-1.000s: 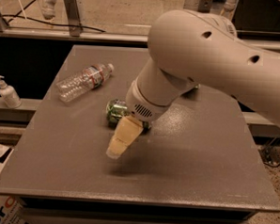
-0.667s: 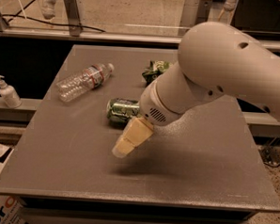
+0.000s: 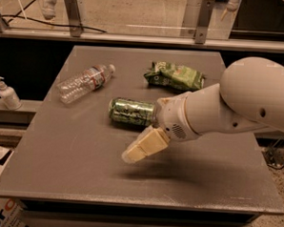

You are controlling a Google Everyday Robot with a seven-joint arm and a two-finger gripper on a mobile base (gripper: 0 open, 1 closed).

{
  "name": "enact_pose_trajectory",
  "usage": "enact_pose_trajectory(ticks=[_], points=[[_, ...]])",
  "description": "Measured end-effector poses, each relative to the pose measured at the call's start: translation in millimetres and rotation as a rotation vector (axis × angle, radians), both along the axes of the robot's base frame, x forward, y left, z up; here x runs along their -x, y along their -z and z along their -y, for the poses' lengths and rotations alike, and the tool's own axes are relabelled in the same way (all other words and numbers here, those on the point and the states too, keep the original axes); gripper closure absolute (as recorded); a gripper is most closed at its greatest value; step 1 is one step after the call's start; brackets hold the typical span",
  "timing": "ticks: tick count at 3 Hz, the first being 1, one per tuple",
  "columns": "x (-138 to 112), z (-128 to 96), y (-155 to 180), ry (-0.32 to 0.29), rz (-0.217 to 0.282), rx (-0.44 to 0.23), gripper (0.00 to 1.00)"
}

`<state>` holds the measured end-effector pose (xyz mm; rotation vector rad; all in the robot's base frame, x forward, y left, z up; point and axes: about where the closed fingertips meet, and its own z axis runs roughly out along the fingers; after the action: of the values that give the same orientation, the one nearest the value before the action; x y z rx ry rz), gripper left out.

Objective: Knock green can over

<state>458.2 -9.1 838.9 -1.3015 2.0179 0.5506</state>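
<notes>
The green can (image 3: 131,111) lies on its side in the middle of the grey table (image 3: 82,165), its green and white patterned side facing up and its long axis running left to right. My gripper (image 3: 141,147) hangs just in front of the can's right end, a little above the table. Its cream fingers (image 3: 150,140) are wide open and hold nothing. The white wrist and arm (image 3: 228,108) reach in from the right, and the wrist covers the can's right end.
A clear plastic bottle (image 3: 84,83) with a white cap lies at the back left. A flat green snack bag (image 3: 175,75) lies at the back, right of centre. A white pump dispenser (image 3: 7,94) stands on a ledge off the table's left edge.
The arm has swung to the right, uncovering the lying can and the snack bag. The gripper has moved right with it. The can and bottle have not moved.
</notes>
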Motion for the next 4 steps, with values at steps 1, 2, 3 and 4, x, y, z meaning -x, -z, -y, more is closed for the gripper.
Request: enact_pose_trajectory(ticks=[1,2,3,4], points=[[4.8,3.7,-5.1,0.001,0.038,-0.110,0.00],[10.0,9.4,-10.4,0.004,0.076,-0.208,0.00],[16.9,16.7,-12.8,0.007,0.115,-0.306,0.00],[15.3,17.8,-21.7,0.004,0.155,-0.317,0.00]])
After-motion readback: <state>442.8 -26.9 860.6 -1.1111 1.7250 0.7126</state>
